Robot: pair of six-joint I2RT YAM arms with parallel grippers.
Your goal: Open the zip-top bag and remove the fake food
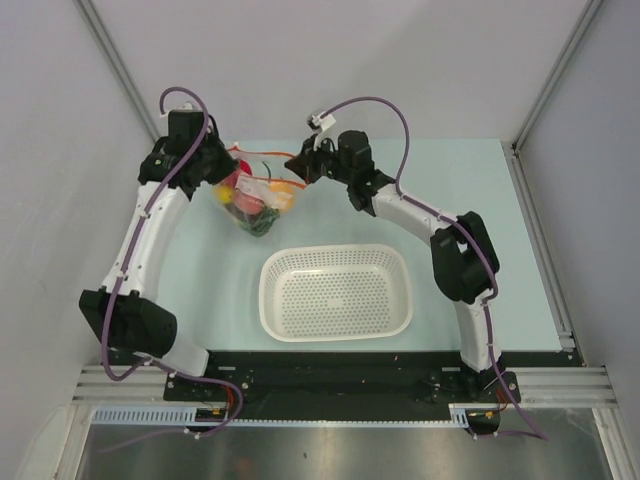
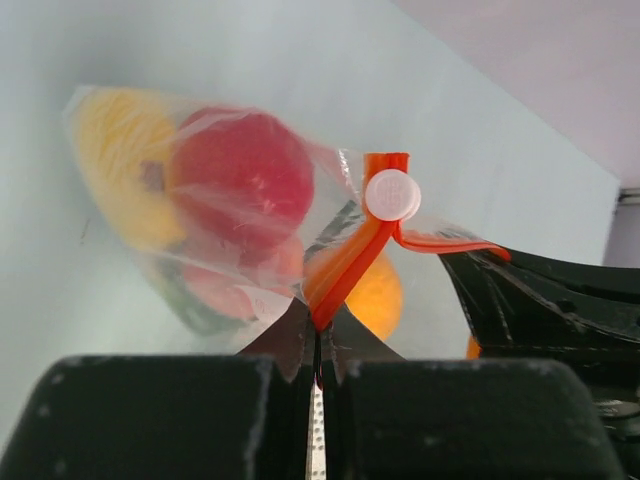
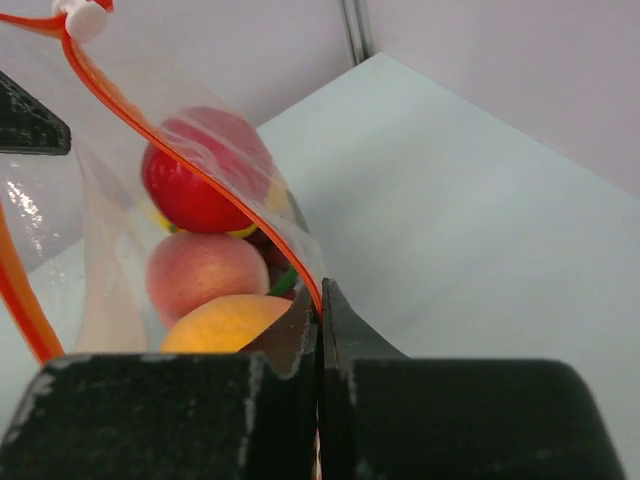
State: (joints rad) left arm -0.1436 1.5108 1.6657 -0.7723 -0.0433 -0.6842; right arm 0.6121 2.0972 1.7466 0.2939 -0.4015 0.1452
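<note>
The clear zip-top bag [image 1: 256, 198] hangs between both grippers above the far left of the table. Inside it lies the fake food: a red fruit [image 3: 195, 180], a pink peach [image 3: 200, 270], an orange fruit [image 3: 225, 325] and a yellow piece [image 2: 120, 160]. My left gripper [image 2: 318, 335] is shut on the bag's red-orange zip strip [image 2: 350, 260], just below the white slider [image 2: 392, 195]. At the bag's other side, my right gripper [image 3: 321, 300] is shut on the same strip [image 3: 240, 200]. In the top view the left gripper [image 1: 224, 168] and right gripper [image 1: 300, 166] flank the bag's mouth.
A white perforated basket [image 1: 335, 292] stands in the middle of the pale table [image 1: 504, 174], nearer than the bag. Grey walls close in the left, far and right sides. The right arm's elbow [image 1: 462, 255] hangs over the table's right half.
</note>
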